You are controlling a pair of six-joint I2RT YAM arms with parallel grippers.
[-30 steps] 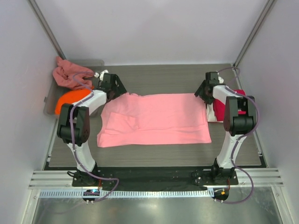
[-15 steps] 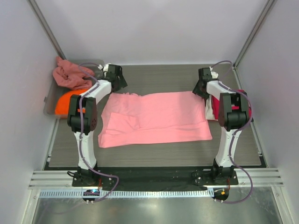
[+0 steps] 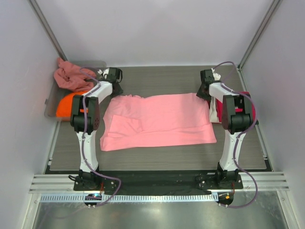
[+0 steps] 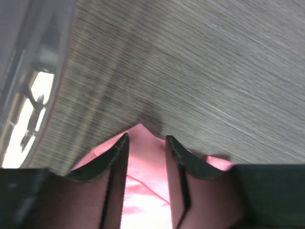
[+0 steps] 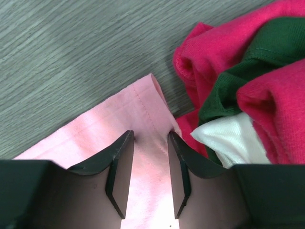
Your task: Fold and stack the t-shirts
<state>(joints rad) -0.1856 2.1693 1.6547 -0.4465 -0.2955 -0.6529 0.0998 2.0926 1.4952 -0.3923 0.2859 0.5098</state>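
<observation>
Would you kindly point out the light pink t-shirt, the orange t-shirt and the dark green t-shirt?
light pink t-shirt (image 3: pixel 157 121): top view, middle of the spread cloth.
orange t-shirt (image 3: pixel 64 106): top view, centre of its visible bulge.
dark green t-shirt (image 5: pixel 267 43): right wrist view, its upper fold.

Soft, even light is pouring down from overhead, leaving barely a shadow in the top view. Around the left gripper (image 4: pixel 147 137) the picture is blurring. The table (image 4: pixel 214 71) grain ahead of it is smearing into streaks, and far to its left a glossy strip (image 4: pixel 31 112) is flaring white. Between its dark jaws the light pink t-shirt (image 4: pixel 143 171) is blowing out to a pale glow. At the right gripper (image 5: pixel 150 134) things are looking sharp, with hem stitching showing crisp just ahead and a soft grey shadow lying on the wood beyond.
</observation>
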